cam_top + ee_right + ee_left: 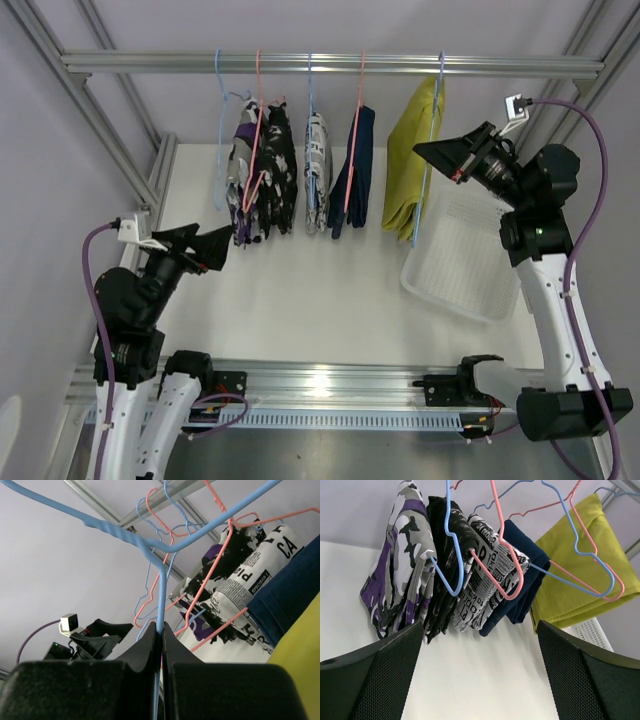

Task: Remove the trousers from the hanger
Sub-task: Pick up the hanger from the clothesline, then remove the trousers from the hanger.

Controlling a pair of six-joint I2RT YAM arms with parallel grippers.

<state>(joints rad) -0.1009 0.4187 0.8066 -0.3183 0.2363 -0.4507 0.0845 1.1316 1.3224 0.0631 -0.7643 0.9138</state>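
Five trousers hang on wire hangers from the top rail (330, 63): yellow-green trousers (408, 165), navy trousers (355, 175), and three patterned ones (262, 175). My right gripper (422, 150) is raised beside the yellow-green pair. In the right wrist view the right gripper (160, 627) is shut on the thin wire of that pair's blue hanger (160, 590). My left gripper (225, 245) stands open low at the left, below the patterned trousers. Nothing lies between the left gripper's (477, 630) fingers; the navy pair (525, 575) and yellow-green pair (580, 580) hang farther to the right.
A white mesh basket (460, 260) lies on the table at the right, under the yellow-green pair. A blue hanger (220, 140) holds the patterned trousers at the left end of the row. Frame posts stand at the left and right.
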